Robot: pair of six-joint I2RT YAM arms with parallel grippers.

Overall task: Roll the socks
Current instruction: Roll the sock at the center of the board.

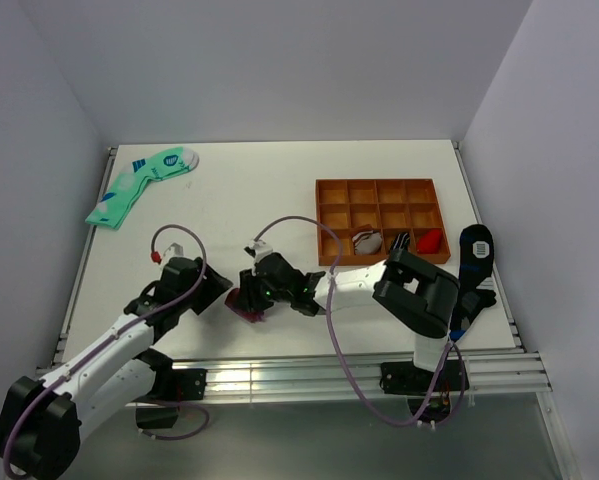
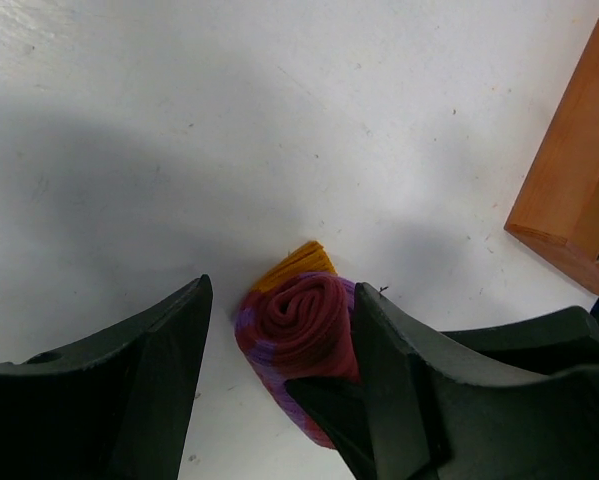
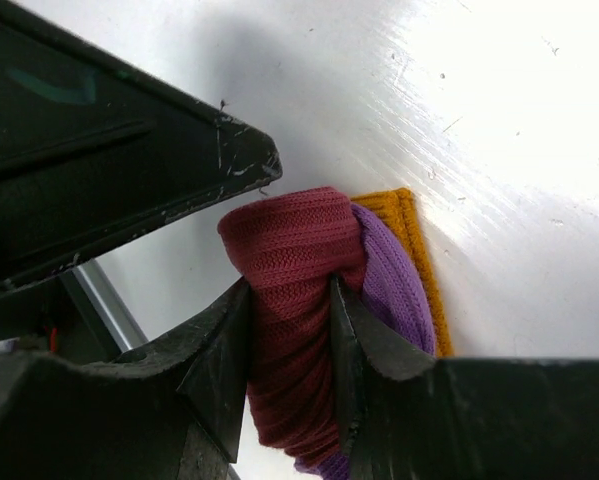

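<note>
The socks (image 1: 247, 304) are a tight maroon roll with purple patches and a mustard cuff, lying on the white table near its front edge. In the right wrist view my right gripper (image 3: 289, 287) is shut on the roll's maroon core (image 3: 289, 330), with purple and mustard layers beside it. Seen from the left wrist, my left gripper (image 2: 284, 292) stands open just short of the socks (image 2: 304, 315). From above, the left gripper (image 1: 222, 290) is near the right gripper (image 1: 262, 292) at the roll.
An orange-brown compartment tray (image 1: 322, 225) stands right of centre with rolled socks in its front row; its corner (image 2: 564, 190) shows in the left wrist view. Mint-green socks (image 1: 139, 185) lie at the back left. A black sock with blue patches (image 1: 476, 250) lies at the right edge.
</note>
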